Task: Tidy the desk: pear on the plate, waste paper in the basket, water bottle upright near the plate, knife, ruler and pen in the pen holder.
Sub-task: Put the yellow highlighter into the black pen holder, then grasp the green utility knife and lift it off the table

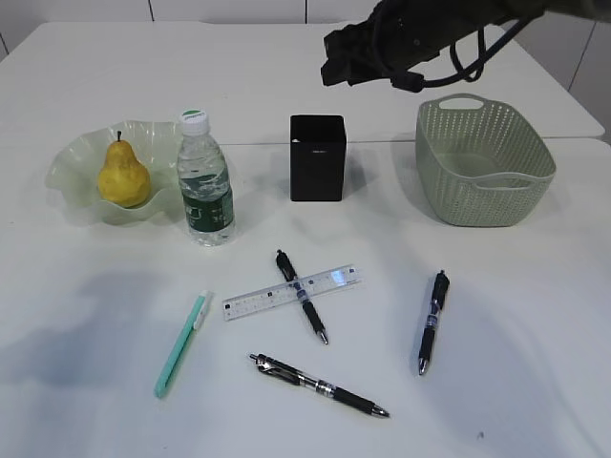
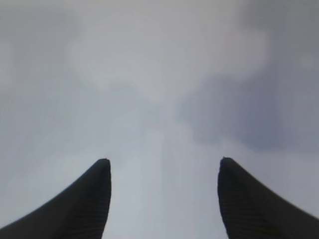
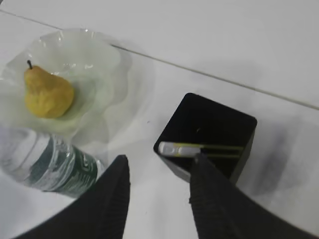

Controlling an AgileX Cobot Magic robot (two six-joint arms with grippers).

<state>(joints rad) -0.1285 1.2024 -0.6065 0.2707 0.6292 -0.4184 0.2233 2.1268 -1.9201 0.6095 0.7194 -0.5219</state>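
Exterior view: the pear [image 1: 123, 176] sits on the plate [image 1: 72, 162] at the far left of the white tabletop [image 1: 535, 315], and the water bottle [image 1: 205, 181] stands upright just beside the plate's right rim. The black pen holder [image 1: 317, 157] stands near the middle, with the basket [image 1: 484, 162] well apart to its right; no waste paper shows in the basket's visible part. In front, the ruler [image 1: 291, 293] lies flat with a dark pen [image 1: 302, 296] crossing over it. A teal-handled utility knife [image 1: 181, 345] lies to the left of the ruler, a second pen [image 1: 320, 385] lies nearest the front edge, and a third pen [image 1: 432, 321] lies to the right, in front of the basket. The right arm [image 1: 420, 38] reaches in from the upper right and hangs above the pen holder.

In the right wrist view the right hand [image 3: 158, 167] has its fingers [image 3: 112, 199] spread apart with nothing between them, directly above the near edge of the pen holder [image 3: 209, 124]. A slim object with a white end and yellow stripes [image 3: 199, 149] rests inside the holder, leaning along its near wall. The pear [image 3: 47, 92], plate [image 3: 104, 55] and bottle [image 3: 50, 167] appear to the left.

In the left wrist view the left hand [image 2: 164, 164] is spread wide and empty over a blurred pale surface.
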